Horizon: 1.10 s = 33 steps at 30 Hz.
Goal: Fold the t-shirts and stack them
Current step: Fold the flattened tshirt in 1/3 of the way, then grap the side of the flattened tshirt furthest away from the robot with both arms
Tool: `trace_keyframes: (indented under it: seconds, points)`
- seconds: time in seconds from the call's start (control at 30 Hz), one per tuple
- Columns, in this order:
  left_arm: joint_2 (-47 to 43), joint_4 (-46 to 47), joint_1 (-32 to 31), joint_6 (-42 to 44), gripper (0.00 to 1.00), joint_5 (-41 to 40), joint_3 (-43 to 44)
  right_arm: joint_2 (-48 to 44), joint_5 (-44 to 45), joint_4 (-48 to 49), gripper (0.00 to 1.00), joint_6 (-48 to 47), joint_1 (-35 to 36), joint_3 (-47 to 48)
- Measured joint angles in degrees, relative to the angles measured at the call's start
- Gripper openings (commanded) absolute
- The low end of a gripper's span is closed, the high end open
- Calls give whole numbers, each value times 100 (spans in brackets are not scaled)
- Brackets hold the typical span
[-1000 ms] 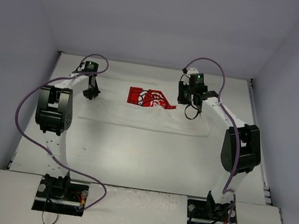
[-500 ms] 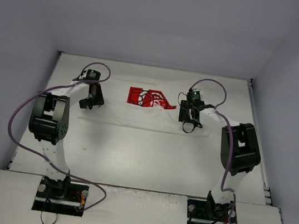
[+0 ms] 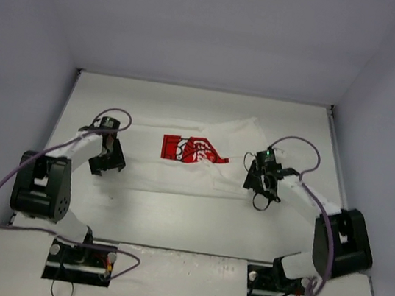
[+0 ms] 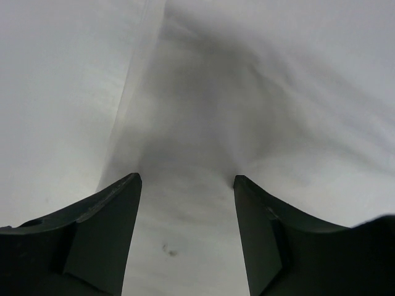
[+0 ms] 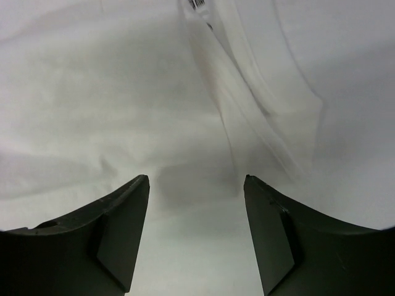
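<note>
The white t-shirt (image 3: 178, 175) lies flat across the middle of the table, its red graphic (image 3: 191, 149) face up. One corner of cloth (image 3: 248, 130) sticks out toward the far right. My left gripper (image 3: 104, 162) is at the shirt's left edge, open. In the left wrist view this gripper (image 4: 187, 179) has only white fabric (image 4: 247, 92) under it, with nothing between the fingers. My right gripper (image 3: 259, 187) stands open at the shirt's right edge. In the right wrist view it (image 5: 196, 179) hangs over a folded hem (image 5: 265, 105), holding nothing.
The white table (image 3: 194, 222) is enclosed by grey walls on three sides. Both arm bases (image 3: 81, 253) sit at the near edge, with purple cables looping from the arms. A black mark or tag (image 5: 199, 5) shows on the cloth at the top of the right wrist view.
Both grippers opened and let go of the shirt. Both arms drew back toward the near edge, and the shirt now lies a little nearer with a corner out at the far right.
</note>
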Motion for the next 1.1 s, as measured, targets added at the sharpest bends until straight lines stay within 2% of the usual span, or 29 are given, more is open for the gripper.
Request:
trace_keyframes:
  seconds: [0.13, 0.23, 0.37, 0.4, 0.47, 0.6, 0.83, 0.97, 1.1]
  points:
    - [-709, -448, 13, -3, 61, 74, -196, -959, 193, -530, 61, 250, 280, -113]
    - [-985, -827, 17, 105, 62, 86, 225, -1353, 378, -768, 58, 176, 413, 141]
    - [-770, -1036, 147, 154, 62, 223, 1501, -1053, 438, -834, 40, -284, 16, 1222]
    - [-608, -1030, 215, 152, 62, 289, 1879, -840, 334, -732, 28, -439, -193, 1539]
    - [-160, -971, 408, 141, 62, 383, 2575, -324, 169, -547, 22, -695, -602, 2117]
    - [984, -949, 715, 40, 59, 498, 3591, 765, -279, -363, 20, -1118, -1098, 2968]
    - [2779, -1012, 811, -274, 58, 671, 4580, 2177, -1128, -286, 21, -1887, -1232, 3849]
    - [3348, -1049, 816, -343, 58, 740, 5070, 2737, -1574, -261, 25, -2400, -1269, 4348]
    - [3542, -1054, 824, -366, 58, 806, 5477, 3252, -1990, -187, 34, -2865, -1326, 4941]
